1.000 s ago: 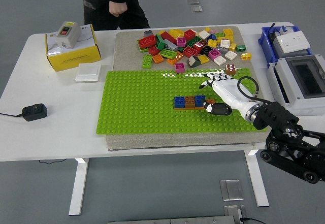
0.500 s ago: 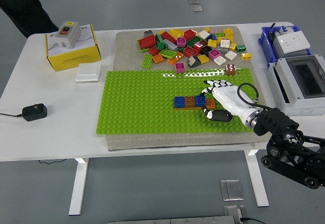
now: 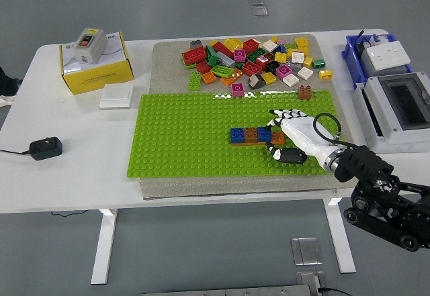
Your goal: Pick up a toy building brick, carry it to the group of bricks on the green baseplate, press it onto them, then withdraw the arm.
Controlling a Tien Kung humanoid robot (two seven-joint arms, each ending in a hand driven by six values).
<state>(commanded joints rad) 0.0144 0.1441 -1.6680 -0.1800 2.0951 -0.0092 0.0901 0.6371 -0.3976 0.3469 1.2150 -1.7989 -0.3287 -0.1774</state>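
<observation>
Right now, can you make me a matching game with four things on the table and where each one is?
Things:
1. yellow cardboard box
2. black plug adapter
3. row of blue, brown and orange bricks
4. blue plastic bin

Places:
A. on the green baseplate, beside the right hand
B. far right corner of the table
C. far left of the table
D. near left of the table, with a cord

Pairs: 1-C, 2-D, 3-A, 4-B

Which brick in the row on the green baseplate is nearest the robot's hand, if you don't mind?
The orange brick at the row's right end; the right hand is against it.
</observation>
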